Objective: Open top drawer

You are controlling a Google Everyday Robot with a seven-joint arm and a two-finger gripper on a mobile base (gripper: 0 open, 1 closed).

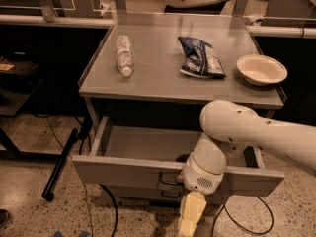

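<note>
Top drawer [123, 169] stood pulled well out from under the table [163, 78], task seemingly near done; gripper [191, 215] hung below the table's front edge, likely for handle access, grip open.

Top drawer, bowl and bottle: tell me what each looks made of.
Top drawer: likely painted grey metal, with a flat matte front and thin straight walls.
Bowl: probably paper or plastic; pale matte cream with a thin rim.
Bottle: clear plastic, see-through with a white cap.
The gripper hangs just below the drawer front, right of centre.
</note>
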